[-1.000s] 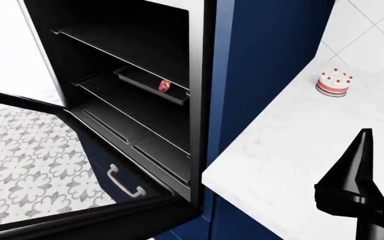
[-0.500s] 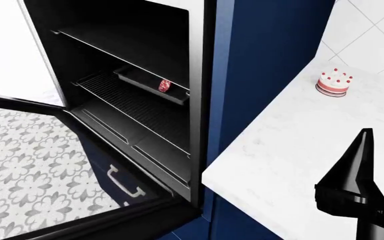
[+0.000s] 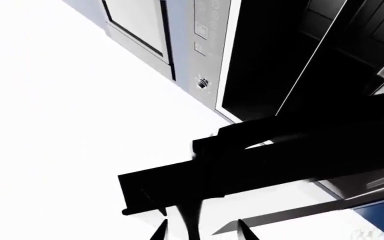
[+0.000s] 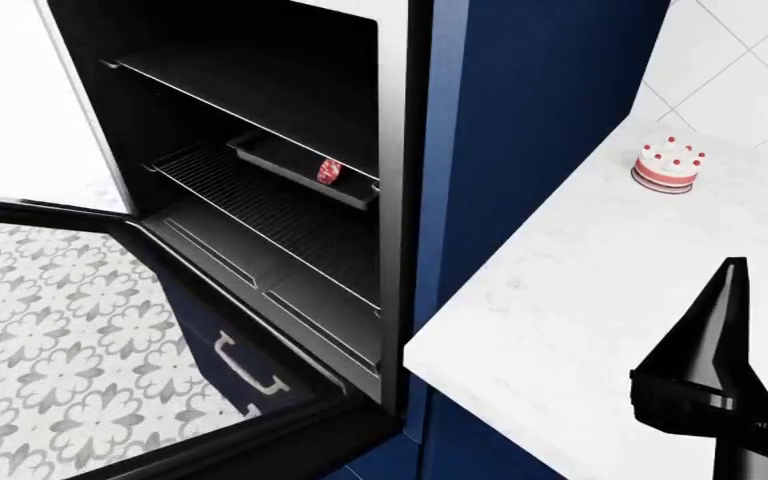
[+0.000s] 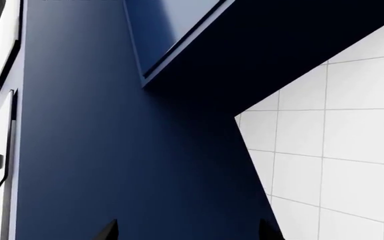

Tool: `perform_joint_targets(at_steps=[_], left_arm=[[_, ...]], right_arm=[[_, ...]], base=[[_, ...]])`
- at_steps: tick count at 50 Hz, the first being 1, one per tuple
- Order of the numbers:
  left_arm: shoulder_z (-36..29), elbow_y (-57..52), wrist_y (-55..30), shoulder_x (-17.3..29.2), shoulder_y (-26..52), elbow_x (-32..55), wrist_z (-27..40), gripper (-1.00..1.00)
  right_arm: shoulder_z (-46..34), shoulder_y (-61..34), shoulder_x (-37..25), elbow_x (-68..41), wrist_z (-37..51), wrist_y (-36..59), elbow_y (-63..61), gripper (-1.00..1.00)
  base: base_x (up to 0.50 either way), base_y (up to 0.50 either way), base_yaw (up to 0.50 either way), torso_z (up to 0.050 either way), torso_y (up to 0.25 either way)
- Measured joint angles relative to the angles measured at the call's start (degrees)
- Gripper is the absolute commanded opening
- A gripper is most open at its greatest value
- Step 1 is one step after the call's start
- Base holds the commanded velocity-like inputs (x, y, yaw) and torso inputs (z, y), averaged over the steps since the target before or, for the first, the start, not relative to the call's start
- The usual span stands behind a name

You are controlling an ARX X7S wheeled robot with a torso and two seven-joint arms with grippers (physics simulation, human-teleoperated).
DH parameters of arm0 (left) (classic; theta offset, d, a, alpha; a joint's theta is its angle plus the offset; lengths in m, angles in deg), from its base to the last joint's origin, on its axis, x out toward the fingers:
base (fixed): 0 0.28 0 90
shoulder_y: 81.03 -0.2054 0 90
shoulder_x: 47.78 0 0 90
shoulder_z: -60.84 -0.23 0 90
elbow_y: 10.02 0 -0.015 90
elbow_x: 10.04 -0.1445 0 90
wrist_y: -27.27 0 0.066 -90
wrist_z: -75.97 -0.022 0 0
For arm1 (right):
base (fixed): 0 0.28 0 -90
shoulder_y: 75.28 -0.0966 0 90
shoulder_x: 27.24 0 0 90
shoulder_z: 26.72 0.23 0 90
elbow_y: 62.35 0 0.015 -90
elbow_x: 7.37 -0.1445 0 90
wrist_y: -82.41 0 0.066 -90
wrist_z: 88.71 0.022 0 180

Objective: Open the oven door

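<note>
Our left gripper [image 3: 199, 231] is showing only in its wrist view, two dark fingertips spread apart with a black bar passing between them, though we cannot tell whether they are touching it. Moving rightward in the head view, the oven door [image 4: 117, 445] is hanging swung down and open at the lower left, its tinted glass letting the flowered floor tiles [image 4: 37, 330] show through. Beside it the oven cavity [image 4: 264, 150] is standing exposed, with wire racks and a dark tray [image 4: 297, 165] carrying a small red item [image 4: 329, 171]. A navy panel [image 4: 544, 100] is separating the oven from the white countertop [image 4: 558, 320], where a small cake [image 4: 667, 164] is sitting near the back edge by the tiled wall [image 4: 758, 60]. Our right gripper [image 5: 188, 232] is hovering over the countertop's near right corner, fingertips parted and holding nothing.
</note>
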Motion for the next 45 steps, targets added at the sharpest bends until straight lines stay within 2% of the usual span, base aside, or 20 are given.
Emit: perform_joint_targets(at_steps=[35,45], left_arm=[[0.7,2.6,2.4,-0.6,0.0,0.2,-0.3,-1.00],[0.4,6.1,5.0,-0.2,-0.1,0.0,1.5,-1.00]], right_arm=[[-0.2,-0.1,-0.3,0.4,0.4,0.1,0.0,1.00],[-0.3,0.0,-0.4,0.7,0.4,0.1,-0.1,1.00]], base=[[0.00,-0.01,0.00,0.000,0.001],[0.00,-0.01,0.00,0.000,0.001]])
